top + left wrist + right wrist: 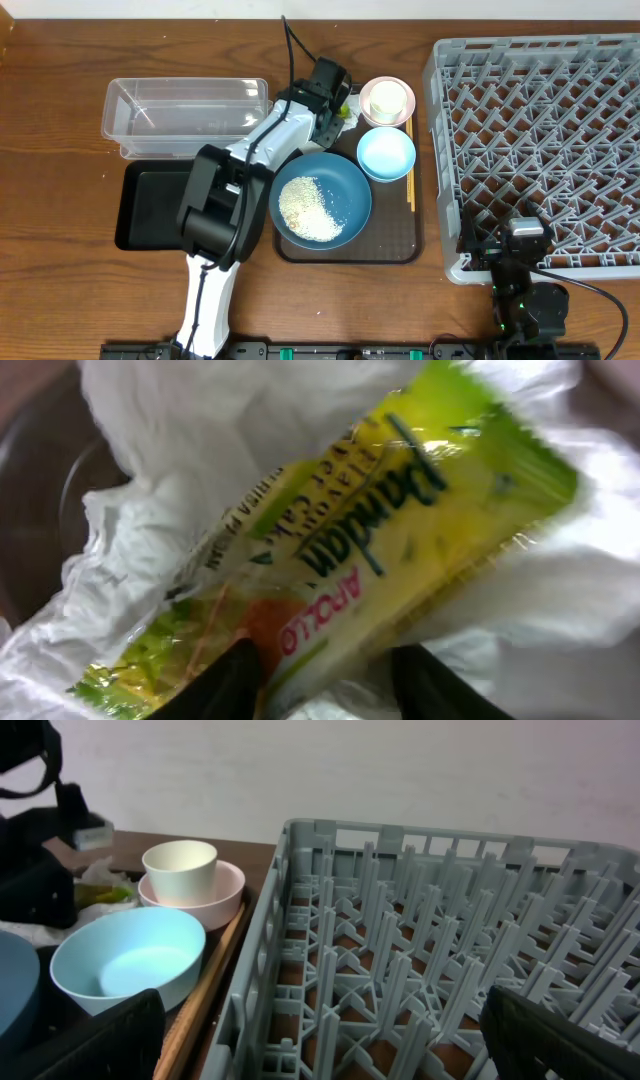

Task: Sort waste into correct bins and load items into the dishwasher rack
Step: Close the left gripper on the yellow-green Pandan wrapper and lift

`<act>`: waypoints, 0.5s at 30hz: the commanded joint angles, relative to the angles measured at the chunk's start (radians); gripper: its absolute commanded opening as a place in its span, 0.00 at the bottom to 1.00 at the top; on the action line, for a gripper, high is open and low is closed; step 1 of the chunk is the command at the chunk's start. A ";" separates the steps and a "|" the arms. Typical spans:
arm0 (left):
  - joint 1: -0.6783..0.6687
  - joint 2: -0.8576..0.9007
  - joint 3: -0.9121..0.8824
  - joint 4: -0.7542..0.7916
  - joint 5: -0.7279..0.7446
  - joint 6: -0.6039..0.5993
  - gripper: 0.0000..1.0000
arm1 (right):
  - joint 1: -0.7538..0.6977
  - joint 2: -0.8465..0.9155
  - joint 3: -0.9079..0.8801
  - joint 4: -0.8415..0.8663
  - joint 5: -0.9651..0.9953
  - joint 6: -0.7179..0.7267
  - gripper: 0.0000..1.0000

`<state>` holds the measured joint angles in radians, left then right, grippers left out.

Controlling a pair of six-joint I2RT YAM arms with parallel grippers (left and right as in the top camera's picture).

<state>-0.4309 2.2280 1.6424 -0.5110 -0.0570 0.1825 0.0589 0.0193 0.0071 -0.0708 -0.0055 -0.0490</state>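
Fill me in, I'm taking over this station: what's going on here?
The left claw straddles a yellow-green wrapper lying on a white napkin at the back of the brown tray; whether it grips yet is unclear. The right claw sits open by the grey rack, which holds nothing. Rice is in the blue dish. The pale blue bowl, pink bowl and cup are on the tray. Nothing shows in the clear tub or black bin.

Your left hand hangs over the far edge of the brown tray, right at the yellow-green wrapper. You have rice heaped in the blue dish, with the light-blue bowl just beside it. The white cup stands inside the pinkish bowl. The clear tub and black tray lie to the left, the grey rack to the right.
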 commanded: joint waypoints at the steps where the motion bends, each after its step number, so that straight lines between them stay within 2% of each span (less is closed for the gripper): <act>1: 0.006 0.007 -0.010 0.008 -0.068 0.004 0.40 | -0.014 -0.002 -0.002 -0.004 -0.006 -0.011 0.99; 5: 0.006 0.005 -0.010 0.008 -0.068 0.004 0.23 | -0.014 -0.001 -0.002 -0.004 -0.006 -0.011 0.99; 9: 0.006 -0.011 -0.010 0.009 -0.068 0.003 0.12 | -0.014 -0.002 -0.002 -0.004 -0.006 -0.011 0.99; 15: 0.006 -0.074 -0.010 0.004 -0.067 -0.001 0.10 | -0.014 -0.001 -0.002 -0.004 -0.006 -0.011 0.99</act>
<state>-0.4290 2.2219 1.6421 -0.5041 -0.1120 0.1841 0.0589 0.0193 0.0071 -0.0708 -0.0055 -0.0490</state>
